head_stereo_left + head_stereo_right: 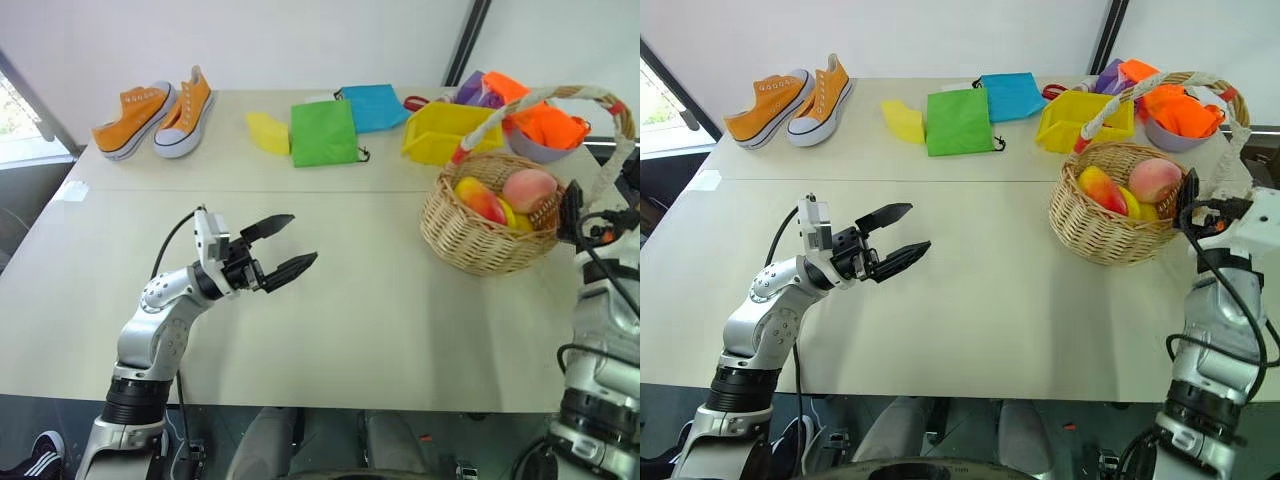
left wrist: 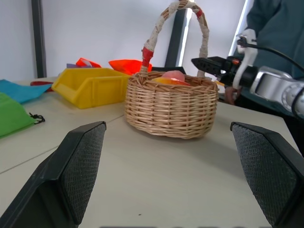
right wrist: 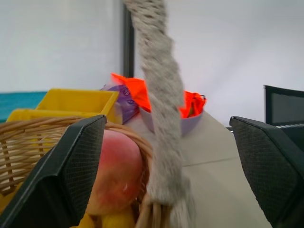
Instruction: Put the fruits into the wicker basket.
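Basket (image 1: 480, 235) on the right part of the table (image 1: 380, 330), near the right gripper (image 2: 211, 64), with handle (image 1: 560, 100) arching tall overhead. Inside, mango (image 1: 478, 198) and peach (image 1: 530, 188) side by side on top of yellow pieces (image 1: 512, 215), so, judging from this, fruit-loading looks finished. Right gripper just beside the basket's outer rim, fingers spread wide with nothing between them, handle base and peach close ahead in the wrist view; moving away from the basket, likely right after a release. Left gripper (image 1: 280, 250) over the bare middle of the table, well apart from the basket, fingers (image 2: 83, 161) wide apart and empty, aimed toward the basket; probably idle, with no fruit left on the table to fetch. Farther back along the far side: orange sneakers (image 1: 155, 115), green bag (image 1: 323, 132), blue bag (image 1: 372, 105), yellow scrap (image 1: 268, 132), yellow bin (image 1: 448, 128), bowl (image 1: 545, 135) heaped with orange cloth. Table pale beige and matte, with a seam across it behind the basket. White wall beyond, dark post (image 1: 470, 40) up the back; teal sleeve (image 2: 278, 26) of a person at the right edge in the left wrist view.
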{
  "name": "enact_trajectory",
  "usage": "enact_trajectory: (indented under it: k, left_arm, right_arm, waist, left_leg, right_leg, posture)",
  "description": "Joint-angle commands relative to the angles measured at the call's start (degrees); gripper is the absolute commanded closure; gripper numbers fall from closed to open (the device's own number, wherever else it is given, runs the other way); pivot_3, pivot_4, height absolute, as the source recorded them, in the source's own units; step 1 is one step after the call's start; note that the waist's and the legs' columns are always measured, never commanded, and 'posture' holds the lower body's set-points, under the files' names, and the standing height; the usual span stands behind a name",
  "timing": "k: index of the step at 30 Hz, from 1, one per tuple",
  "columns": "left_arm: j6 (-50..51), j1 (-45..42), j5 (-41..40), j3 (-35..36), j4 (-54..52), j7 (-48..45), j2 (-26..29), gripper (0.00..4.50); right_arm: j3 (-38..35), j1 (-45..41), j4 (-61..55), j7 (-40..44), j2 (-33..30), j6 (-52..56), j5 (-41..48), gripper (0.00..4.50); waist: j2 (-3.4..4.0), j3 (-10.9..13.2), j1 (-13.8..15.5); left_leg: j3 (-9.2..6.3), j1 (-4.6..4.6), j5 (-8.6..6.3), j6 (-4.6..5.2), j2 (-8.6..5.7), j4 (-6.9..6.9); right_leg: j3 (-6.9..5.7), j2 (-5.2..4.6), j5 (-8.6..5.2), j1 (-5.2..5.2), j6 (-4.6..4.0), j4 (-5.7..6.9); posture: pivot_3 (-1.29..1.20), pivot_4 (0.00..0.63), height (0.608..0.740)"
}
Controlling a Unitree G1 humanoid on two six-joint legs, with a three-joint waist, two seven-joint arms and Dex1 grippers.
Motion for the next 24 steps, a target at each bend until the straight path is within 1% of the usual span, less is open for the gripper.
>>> enact_trajectory:
  k: [1, 5, 8, 10, 13, 14, 16, 19, 21, 24]
  left_arm:
    - [-1.71, 0.07, 0.48, 2.42, 0.00, 0.57, 0.51, 0.00]
    - [-2.09, 0.15, 0.58, 3.94, 0.91, 1.17, 1.06, 0.00]
    - [-3.01, 1.34, 0.98, 5.90, 1.00, 2.05, 1.68, 0.00]
    - [-3.57, 2.21, 1.54, 6.90, 0.91, 3.00, 1.97, 0.00]
    - [-3.33, 3.66, 1.82, 8.37, 0.50, 4.35, 2.83, 0.00]
    - [-3.44, 4.18, 2.43, 8.91, 0.46, 5.12, 3.29, 0.00]
    - [-4.35, 5.65, 3.50, 10.91, 0.60, 6.98, 4.19, 0.00]
    - [-5.45, 6.63, 6.57, 12.64, 2.03, 10.88, 4.83, 0.00]
    - [-6.30, 7.64, 7.58, 14.53, 2.88, 13.08, 4.93, 0.00]
    - [-8.05, 8.79, 9.74, 18.26, 5.14, 17.48, 5.42, 0.00]
  right_arm:
    - [2.81, 4.70, -12.39, -1.90, 3.71, -3.24, -1.37, 0.08]
    - [6.93, 9.16, -20.27, -2.35, 6.39, -3.06, -2.79, 0.08]
    - [13.87, 14.97, -26.15, 1.81, 7.22, -3.19, -2.31, 0.08]
    - [17.16, 18.03, -27.39, 4.46, 6.59, -5.14, -3.64, 0.08]
    - [21.55, 18.99, -27.89, 7.83, 5.63, -4.45, -2.84, 0.08]
    - [23.52, 17.63, -27.50, 9.12, 4.99, -2.14, -1.91, 0.08]
    - [28.44, 12.73, -24.93, 15.62, 1.58, 2.86, 0.58, 0.08]
    - [30.99, 7.07, -21.18, 21.07, -1.61, 9.15, 4.94, 0.08]
    - [33.08, 3.43, -16.82, 27.64, -5.10, 10.16, 5.47, 0.08]
    - [35.80, -1.16, -11.29, 35.35, -8.17, 10.58, 6.50, 0.08]
  waist:
    - [0.01, -0.01, -0.09]
    - [0.02, -0.02, -0.22]
    - [0.01, -0.03, -0.11]
    - [0.00, -0.03, -0.11]
    - [0.00, -0.03, -0.22]
    - [0.00, -0.03, -0.18]
    - [-0.02, -0.02, -0.48]
    - [-0.07, -0.03, -0.16]
    - [-0.10, -0.04, 0.19]
    - [-0.18, -0.01, 0.25]
  left_leg:
    - [0.00, 0.00, 0.00, 0.00, 0.00, 0.00]
    - [0.01, 0.05, 0.00, -0.01, 0.04, -0.01]
    - [0.04, 0.07, 0.00, -0.02, 0.03, 0.00]
    - [0.03, 0.09, 0.00, -0.02, 0.07, -0.05]
    - [0.05, 0.11, 0.00, -0.02, 0.07, -0.04]
    - [0.09, 0.13, 0.00, -0.02, 0.08, -0.02]
    - [0.12, 0.31, -0.02, -0.02, 0.08, -0.03]
    - [0.21, 0.45, -0.02, -0.01, 0.21, -0.07]
    - [0.20, 0.46, -0.04, 0.00, 0.25, -0.15]
    - [0.21, 0.46, -0.09, 0.07, 0.24, -0.19]
  right_leg:
    - [0.02, 0.01, 0.00, -0.02, 0.00, 0.01]
    - [0.10, 0.06, 0.00, -0.06, 0.00, 0.14]
    - [0.13, 0.12, -0.01, -0.07, -0.01, 0.15]
    - [0.13, 0.11, -0.01, -0.06, 0.00, 0.15]
    - [0.15, 0.11, -0.01, -0.05, -0.01, 0.15]
    - [0.18, 0.12, -0.01, -0.05, -0.01, 0.15]
    - [0.21, 0.09, -0.02, -0.05, -0.02, 0.14]
    - [0.25, 0.13, -0.02, 0.02, -0.03, 0.14]
    - [0.23, 0.15, -0.02, 0.02, -0.04, 0.05]
    - [0.20, 0.16, -0.01, 0.13, -0.02, -0.22]
  posture:
    - [0.00, 0.150, 0.740]
    - [0.00, 0.150, 0.740]
    - [0.00, 0.150, 0.740]
    - [0.00, 0.150, 0.740]
    - [0.00, 0.150, 0.740]
    - [0.00, 0.150, 0.740]
    - [0.00, 0.150, 0.740]
    - [0.00, 0.150, 0.740]
    - [0.00, 0.150, 0.740]
    - [0.00, 0.150, 0.740]
